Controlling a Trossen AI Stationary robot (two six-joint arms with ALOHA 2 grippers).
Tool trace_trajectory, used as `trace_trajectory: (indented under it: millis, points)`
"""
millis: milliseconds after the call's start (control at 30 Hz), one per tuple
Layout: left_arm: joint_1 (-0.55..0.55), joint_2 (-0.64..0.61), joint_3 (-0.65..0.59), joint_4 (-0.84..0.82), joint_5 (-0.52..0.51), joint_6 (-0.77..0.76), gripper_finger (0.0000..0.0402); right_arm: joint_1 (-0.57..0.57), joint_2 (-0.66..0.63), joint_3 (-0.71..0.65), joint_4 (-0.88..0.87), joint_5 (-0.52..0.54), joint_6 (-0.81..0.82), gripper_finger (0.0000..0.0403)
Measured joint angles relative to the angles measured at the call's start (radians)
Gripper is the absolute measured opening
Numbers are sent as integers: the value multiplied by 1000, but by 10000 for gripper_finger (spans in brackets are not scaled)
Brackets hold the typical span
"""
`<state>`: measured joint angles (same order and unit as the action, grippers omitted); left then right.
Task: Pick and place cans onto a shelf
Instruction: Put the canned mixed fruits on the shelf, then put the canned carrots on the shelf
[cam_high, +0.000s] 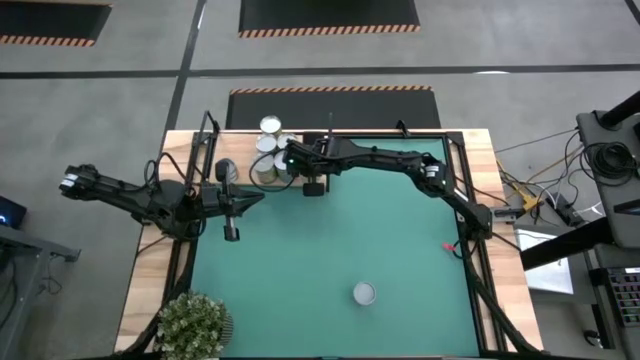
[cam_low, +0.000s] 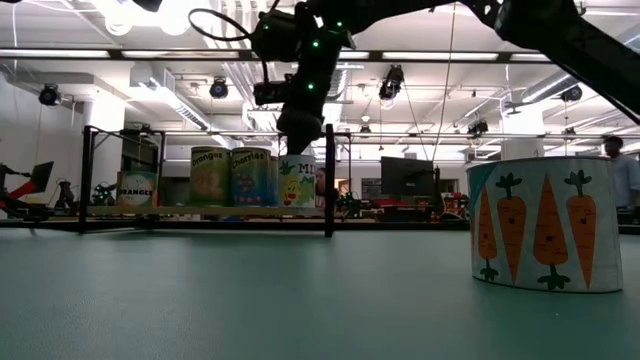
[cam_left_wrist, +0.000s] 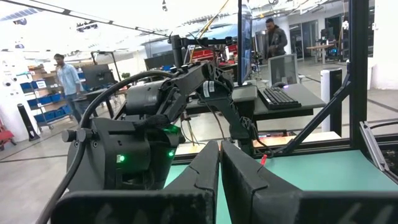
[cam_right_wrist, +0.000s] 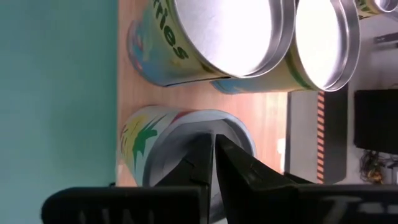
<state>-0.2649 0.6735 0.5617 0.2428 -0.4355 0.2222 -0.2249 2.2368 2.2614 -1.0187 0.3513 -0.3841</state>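
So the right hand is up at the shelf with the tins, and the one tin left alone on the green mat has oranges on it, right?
Not oranges: the lone tin on the green mat has carrots on it, as the low view shows. The rest holds: the right hand is up at the shelf among the tins there.

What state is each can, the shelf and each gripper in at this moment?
Cans on the shelf: upright, in a cluster.
Carrot can: upright on the green mat, apart from the others.
Shelf: holds cans.
Right gripper: shut, just above a shelf can's top.
Left gripper: shut, empty, waiting at the table's left.
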Motion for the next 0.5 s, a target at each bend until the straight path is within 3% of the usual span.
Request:
trace_trajectory:
  millis: [500]
  points:
    - [0, 0, 0, -7, 3, 1, 0, 90, -101, 77, -123, 15, 84, 12]
